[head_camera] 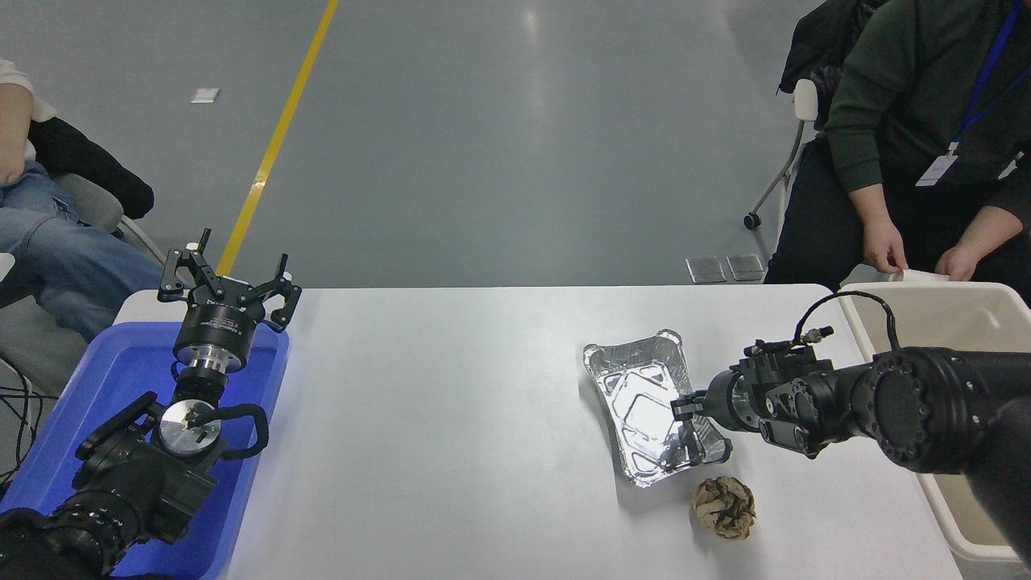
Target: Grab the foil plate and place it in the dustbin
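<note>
The foil plate [640, 403] lies flat on the white table [451, 419], right of centre, shiny with a crinkled rim. My right gripper [689, 425] reaches in from the right, low at the plate's right rim. Its jaws are closed on that rim, with one finger down inside the plate. The plate rests on the table. The beige dustbin [942, 318] stands at the table's right edge, behind and under my right arm, which hides part of it. My left gripper [228, 278] is parked open at the lower left.
A crumpled brown paper ball [723, 506] lies just in front of the plate. A blue tray [121, 379] sits under my left arm. A person's hands [886, 256] rest at the dustbin's far rim. Another person [48, 234] sits at the far left.
</note>
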### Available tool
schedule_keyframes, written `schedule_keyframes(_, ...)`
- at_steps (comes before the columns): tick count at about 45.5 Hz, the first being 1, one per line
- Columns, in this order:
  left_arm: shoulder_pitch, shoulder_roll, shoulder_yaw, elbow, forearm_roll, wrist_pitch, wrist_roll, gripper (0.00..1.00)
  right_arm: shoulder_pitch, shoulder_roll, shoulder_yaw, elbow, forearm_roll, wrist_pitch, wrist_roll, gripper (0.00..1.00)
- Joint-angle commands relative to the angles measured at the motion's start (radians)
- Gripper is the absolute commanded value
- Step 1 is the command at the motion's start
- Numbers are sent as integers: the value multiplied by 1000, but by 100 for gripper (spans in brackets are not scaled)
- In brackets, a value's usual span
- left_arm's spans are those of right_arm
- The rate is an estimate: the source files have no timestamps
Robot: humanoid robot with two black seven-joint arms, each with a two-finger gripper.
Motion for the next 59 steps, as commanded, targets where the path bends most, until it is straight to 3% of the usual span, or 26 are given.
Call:
schedule_keyframes(1, 0, 0, 0, 0, 0, 0, 0, 99, 90, -50, 3, 41, 0, 37, 6, 0)
schedule_keyframes(12, 0, 0, 0, 0, 0, 0, 0, 99, 367, -211, 51, 190, -4, 255, 61, 0)
schedule_keyframes(26, 0, 0, 0, 0, 0, 0, 0, 99, 700, -369, 77, 282, -10, 526, 63, 0)
schedule_keyframes(42, 0, 0, 0, 0, 0, 0, 0, 99, 911, -452, 66, 431, -72, 603, 61, 0)
schedule_keyframes(59, 0, 0, 0, 0, 0, 0, 0, 99, 920, -474, 57, 416, -72, 609, 60, 0)
